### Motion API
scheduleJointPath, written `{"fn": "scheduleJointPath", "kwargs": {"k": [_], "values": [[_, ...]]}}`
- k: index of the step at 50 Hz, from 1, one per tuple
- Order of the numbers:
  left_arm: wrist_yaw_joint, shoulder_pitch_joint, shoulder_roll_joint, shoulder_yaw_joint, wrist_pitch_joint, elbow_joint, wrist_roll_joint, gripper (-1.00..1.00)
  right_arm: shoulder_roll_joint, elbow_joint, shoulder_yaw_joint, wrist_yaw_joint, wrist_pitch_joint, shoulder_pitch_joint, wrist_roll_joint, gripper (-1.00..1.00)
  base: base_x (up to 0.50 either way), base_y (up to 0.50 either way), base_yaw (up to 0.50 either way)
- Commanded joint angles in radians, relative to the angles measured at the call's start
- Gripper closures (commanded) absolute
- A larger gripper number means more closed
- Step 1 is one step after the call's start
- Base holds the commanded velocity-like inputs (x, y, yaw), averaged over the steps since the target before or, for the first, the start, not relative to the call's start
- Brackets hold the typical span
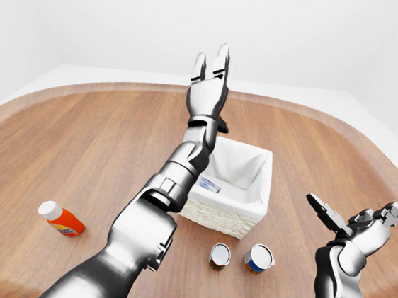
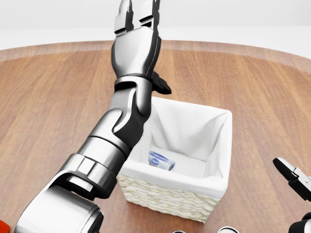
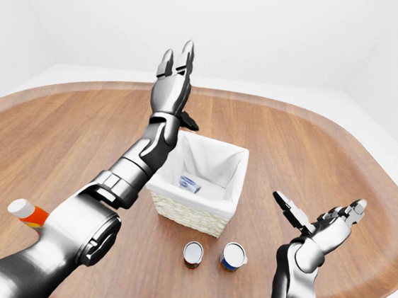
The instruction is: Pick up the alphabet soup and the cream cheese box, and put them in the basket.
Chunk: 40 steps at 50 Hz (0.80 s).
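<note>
A woven basket (image 2: 165, 196) with a white liner stands mid-table. A small blue-and-white box, likely the cream cheese (image 2: 161, 160), lies on its floor. Two cans stand upright just below the basket in the left-eye view: one with a red-green label (image 1: 220, 256) and one with a blue-orange label (image 1: 259, 258). I cannot tell which is the alphabet soup. My left hand (image 1: 211, 68) is raised above the basket's upper left corner, fingers open and empty. My right hand (image 1: 356, 215) hovers open and empty to the right of the cans.
An orange bottle with a white cap (image 1: 62, 219) lies on the wooden table (image 1: 79, 136) at the lower left. My left forearm (image 2: 121, 131) crosses over the basket's left rim. The table's curved edge runs far behind my right hand.
</note>
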Motion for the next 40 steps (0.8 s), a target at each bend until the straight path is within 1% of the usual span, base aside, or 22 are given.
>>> {"fn": "scheduleJointPath", "kwargs": {"k": [1,2,3,5,6,7,8,10,14,15,16,18,20,23,25,28,31,36,40], "values": [[-0.058,0.168,0.057,0.002,0.0,-0.413,0.011,-1.0,0.0,0.001,-0.001,0.0,0.0,-0.001,0.0,-1.0,0.0,0.0,0.0],[-0.039,0.183,0.062,0.002,0.0,-0.456,0.032,-1.0,0.0,0.001,-0.001,0.0,0.0,-0.001,0.0,-1.0,0.0,0.0,0.0],[-0.044,0.201,0.07,-0.006,0.0,-0.503,0.063,-1.0,0.0,0.001,-0.001,0.0,0.0,0.0,0.0,-1.0,0.0,0.0,0.0],[-0.088,0.226,0.072,-0.003,0.0,-0.559,0.075,-1.0,0.0,0.006,-0.001,0.0,-0.003,-0.002,0.001,-1.0,0.0,0.0,0.0],[-0.107,0.248,0.079,0.001,0.0,-0.619,0.092,-1.0,-0.001,0.012,-0.001,0.0,-0.008,-0.004,0.001,-1.0,0.0,0.0,0.0],[-0.131,0.267,0.076,0.014,0.0,-0.664,0.076,-1.0,-0.001,0.014,0.0,0.0,-0.009,-0.004,0.0,-1.0,0.0,0.0,0.0],[-0.134,0.291,0.082,-0.002,0.0,-0.699,0.114,-1.0,-0.002,0.011,0.0,0.0,-0.007,-0.003,-0.001,-1.0,0.0,0.0,0.0],[-0.142,0.326,0.078,0.008,0.0,-0.741,0.106,-1.0,-0.002,0.008,0.0,0.0,-0.004,-0.003,0.0,-1.0,0.0,0.0,0.0],[-0.137,0.364,0.088,0.021,0.0,-0.782,0.106,-1.0,-0.002,0.008,0.0,0.0,-0.004,-0.002,0.0,-1.0,0.0,0.0,0.0],[-0.145,0.374,0.092,0.024,0.0,-0.795,0.101,-1.0,-0.002,0.008,0.0,0.0,-0.004,-0.002,-0.001,-1.0,0.0,0.0,0.0],[-0.168,0.392,0.098,0.028,0.0,-0.836,0.096,-1.0,-0.003,0.016,0.0,0.0,-0.007,-0.005,-0.002,-1.0,0.0,0.0,0.0],[-0.182,0.404,0.106,0.027,0.0,-0.869,0.109,-1.0,-0.004,0.016,0.0,0.0,-0.004,-0.006,-0.002,-1.0,0.0,0.0,0.0],[-0.201,0.413,0.118,0.032,0.0,-0.904,0.121,-1.0,-0.004,0.021,0.001,0.0,-0.008,-0.008,-0.003,-1.0,0.0,0.0,0.0],[-0.243,0.433,0.142,0.052,0.0,-0.958,0.109,-1.0,-0.004,0.021,0.001,0.0,-0.012,-0.005,-0.004,-1.0,0.0,0.0,0.0],[-0.254,0.444,0.152,0.059,0.0,-0.978,0.105,-1.0,-0.003,0.015,0.001,0.0,-0.008,-0.003,-0.004,-1.0,0.0,0.0,0.0],[-0.264,0.476,0.173,0.069,0.0,-1.056,0.12,-1.0,-0.003,0.021,0.002,0.0,-0.017,-0.004,-0.015,-1.0,0.0,0.0,0.0],[-0.3,0.497,0.193,0.086,0.0,-1.097,0.111,-1.0,-0.004,0.026,0.003,0.0,-0.02,-0.006,-0.02,-1.0,0.0,0.0,0.0],[-0.322,0.538,0.228,0.12,0.0,-1.158,0.088,-1.0,-0.004,0.024,0.004,0.0,-0.019,-0.005,-0.022,-1.0,0.0,0.0,0.0],[-0.332,0.573,0.259,0.141,0.0,-1.188,0.067,-1.0,-0.005,0.035,0.005,0.0,-0.026,-0.01,-0.027,-1.0,0.0,0.0,0.0]]}}
